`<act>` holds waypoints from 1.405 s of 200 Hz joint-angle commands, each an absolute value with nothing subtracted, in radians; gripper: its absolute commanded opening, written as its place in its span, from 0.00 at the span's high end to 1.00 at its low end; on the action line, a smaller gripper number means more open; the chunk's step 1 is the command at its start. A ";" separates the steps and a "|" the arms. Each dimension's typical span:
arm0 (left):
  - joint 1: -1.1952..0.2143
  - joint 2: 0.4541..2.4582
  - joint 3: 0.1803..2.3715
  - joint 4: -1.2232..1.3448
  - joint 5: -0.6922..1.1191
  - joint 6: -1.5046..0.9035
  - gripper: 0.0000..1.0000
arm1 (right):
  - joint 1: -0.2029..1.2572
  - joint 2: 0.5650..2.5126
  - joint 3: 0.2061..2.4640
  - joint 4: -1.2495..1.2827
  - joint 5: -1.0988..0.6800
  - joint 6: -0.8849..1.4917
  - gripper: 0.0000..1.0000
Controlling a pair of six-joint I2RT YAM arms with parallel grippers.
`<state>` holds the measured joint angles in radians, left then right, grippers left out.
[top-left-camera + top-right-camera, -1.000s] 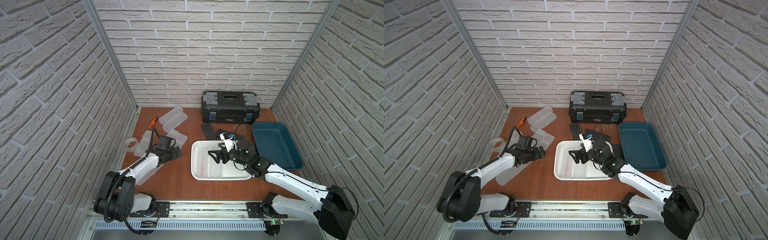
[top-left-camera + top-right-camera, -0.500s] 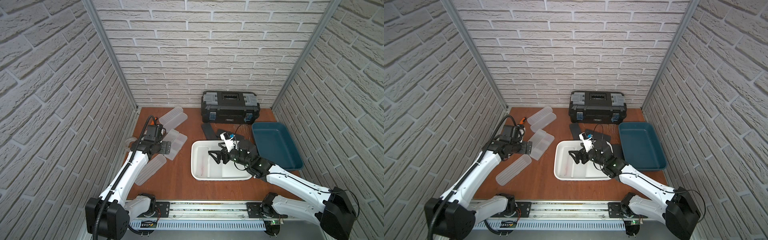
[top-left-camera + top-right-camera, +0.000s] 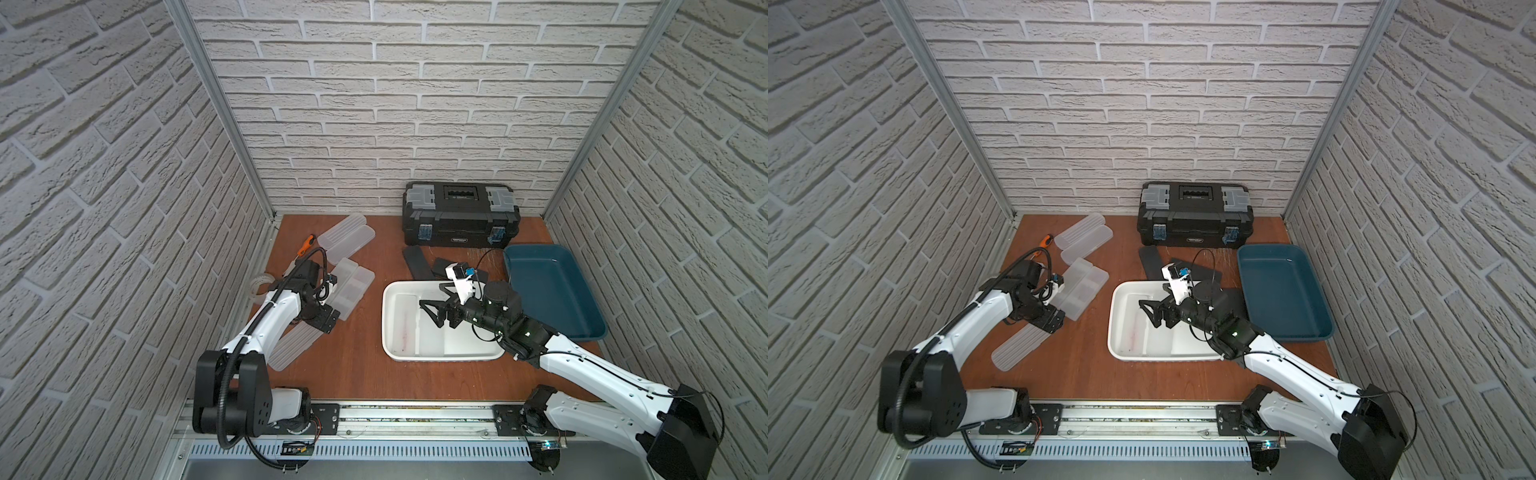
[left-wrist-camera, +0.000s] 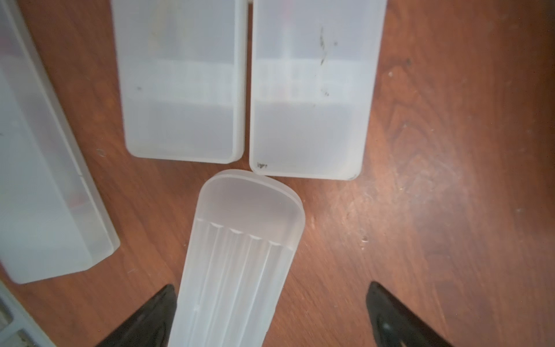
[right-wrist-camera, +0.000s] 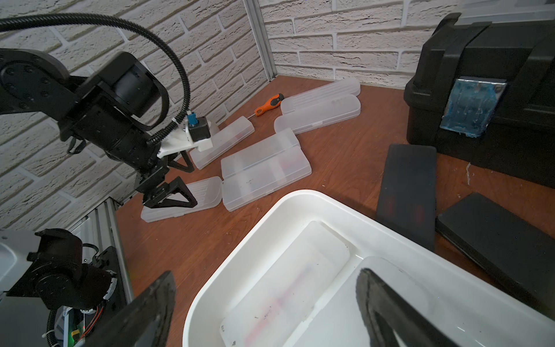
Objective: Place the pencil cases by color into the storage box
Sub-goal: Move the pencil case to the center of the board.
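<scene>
Now the left gripper [image 4: 270, 287] gapes wide astride the ribbed case [image 4: 240, 255]. Over the white bin [image 5: 270, 204], the right gripper [image 5: 264, 272] hangs open, empty.

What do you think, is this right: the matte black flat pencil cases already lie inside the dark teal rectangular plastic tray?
Not right. The matte black flat pencil cases lie on the brown wooden table, between the black plastic toolbox and the white rectangular plastic tray, as the right wrist view shows. The dark teal rectangular plastic tray is empty in both top views.
</scene>
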<state>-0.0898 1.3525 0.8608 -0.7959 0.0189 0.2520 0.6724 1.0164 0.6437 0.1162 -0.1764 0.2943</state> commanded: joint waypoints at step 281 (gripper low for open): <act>-0.250 1.399 0.847 -0.706 -0.073 0.270 0.32 | 0.680 1.012 0.627 0.139 -0.152 0.264 0.06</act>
<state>-0.1848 1.4525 0.8326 -0.6815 -0.0998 0.2661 0.6724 1.0069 0.6334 0.1158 -0.1715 0.2756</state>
